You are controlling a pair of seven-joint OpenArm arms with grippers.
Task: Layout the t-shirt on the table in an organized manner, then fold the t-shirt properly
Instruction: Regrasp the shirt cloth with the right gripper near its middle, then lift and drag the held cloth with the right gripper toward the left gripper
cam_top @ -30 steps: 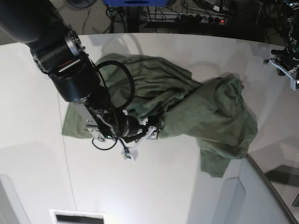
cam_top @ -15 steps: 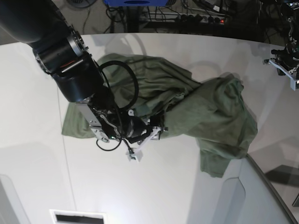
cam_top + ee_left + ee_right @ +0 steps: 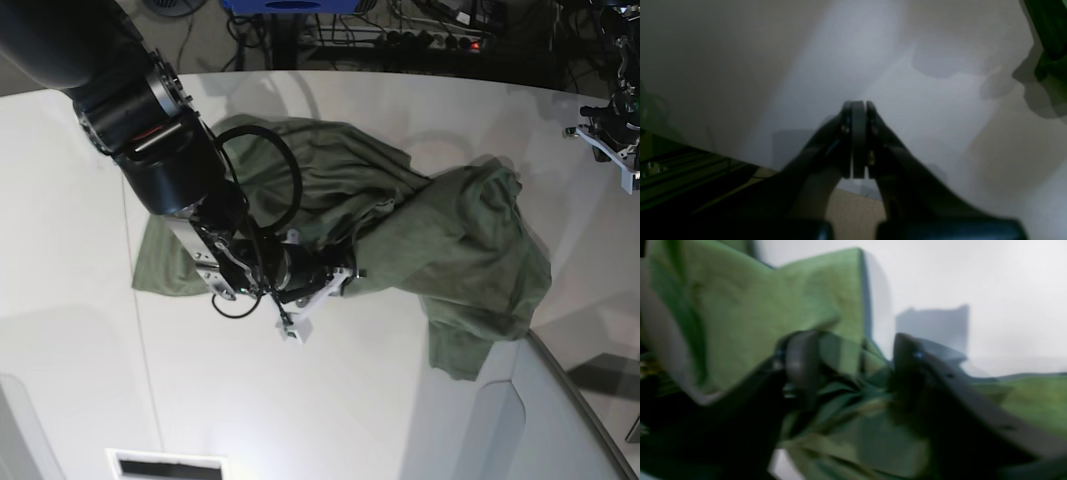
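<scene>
My right gripper (image 3: 853,373) is down at the near edge of the olive-green t-shirt (image 3: 440,240), jaws part-way apart with bunched cloth sitting between them. Wrist view is blurred, so I cannot tell if the fingers (image 3: 800,356) are pinching the fabric yet or only straddling it. I judge I'm here to catch a fold at the hem or side so I can drag it flat.

The shirt itself is a crumpled heap on the white table (image 3: 60,200), mid-surface, spreading toward the far right side in the base view. One flatter flap pokes out under my right arm, while the bigger lump is doubled over itself. It is not laid out; the spreading step looks barely begun and folding is not started.

My left gripper (image 3: 855,140) is closed, pads pressed together with nothing between them. It hangs over bare table, well apart from the shirt, with only a dark green edge showing at the corner of its view. It seems parked out of the way while the right arm works.

Writing: none readable. I see no neck label or print on the cloth, and the collar is not identifiable in the heap. No brand marks are legible on the arms either.
</scene>
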